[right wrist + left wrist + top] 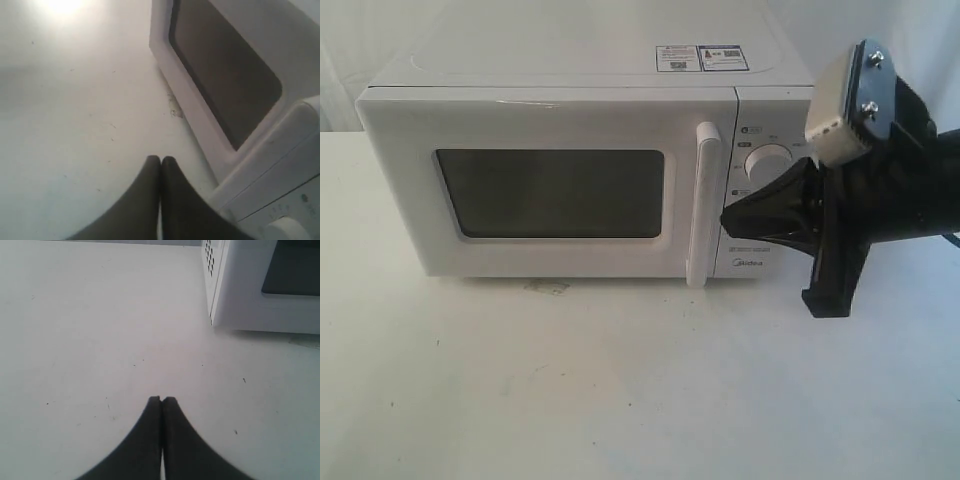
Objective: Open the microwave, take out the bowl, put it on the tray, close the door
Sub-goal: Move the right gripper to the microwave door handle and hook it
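Observation:
The white microwave (590, 80) stands at the back of the table with its door (550, 260) closed; the dark window (550, 193) shows nothing of the bowl, which is hidden. The vertical bar handle (703, 205) runs down the door's right edge. My right gripper (725, 220) is shut and empty, its tip in front of the control panel just right of the handle; its wrist view shows the window (225, 75) and handle (270, 160) past the fingertips (161, 159). My left gripper (161, 399) is shut and empty over bare table, short of the microwave's left corner (220, 290).
The white tabletop (620, 380) spreads in front of the microwave. A small stain (548, 288) marks it below the door. One round knob (767, 160) shows on the control panel; the other is behind my right arm. No tray is in view.

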### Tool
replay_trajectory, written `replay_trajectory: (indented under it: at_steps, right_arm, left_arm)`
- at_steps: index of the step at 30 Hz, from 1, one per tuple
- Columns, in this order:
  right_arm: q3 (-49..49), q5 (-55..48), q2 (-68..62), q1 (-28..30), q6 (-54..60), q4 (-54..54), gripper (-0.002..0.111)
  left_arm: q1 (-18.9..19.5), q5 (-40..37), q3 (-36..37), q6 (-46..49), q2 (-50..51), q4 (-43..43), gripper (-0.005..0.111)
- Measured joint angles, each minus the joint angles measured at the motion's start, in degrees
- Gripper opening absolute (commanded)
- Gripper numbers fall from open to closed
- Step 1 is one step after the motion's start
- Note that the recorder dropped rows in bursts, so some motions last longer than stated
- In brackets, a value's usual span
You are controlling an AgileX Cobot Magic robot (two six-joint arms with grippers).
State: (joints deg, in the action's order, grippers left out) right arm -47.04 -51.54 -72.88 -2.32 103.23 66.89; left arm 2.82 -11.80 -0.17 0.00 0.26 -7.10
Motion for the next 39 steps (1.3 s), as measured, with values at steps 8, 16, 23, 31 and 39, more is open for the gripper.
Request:
replay_trajectory:
  at_steps: [8, 16, 23, 31, 39]
  right_arm:
    - [-0.12, 1.55, -2.7, 3.91, 6.69, 4.56, 0.0]
    - [-0.12, -0.16, -4.25, 7.35, 8.39, 13.8, 0.0]
    - [-0.12, 0.79, -5.59, 6.86, 8.62, 15.19, 0.007]
    - [-0.12, 0.82, -7.28, 6.74, 8.62, 17.78, 0.058]
    - [-0.21, -0.28, -11.74, 6.74, 12.39, 22.55, 0.059]
  left_arm:
    - [0.0, 0.0, 0.0, 0.0, 0.0, 0.0, 0.0]
    - [0.0, 0.0, 0.0, 0.0, 0.0, 0.0, 0.0]
    - [0.0, 0.0, 0.0, 0.0, 0.0, 0.0, 0.0]
    - [0.0, 0.0, 0.0, 0.0, 0.0, 0.0, 0.0]
    - [0.0, 0.0, 0.0, 0.0, 0.0, 0.0, 0.0]
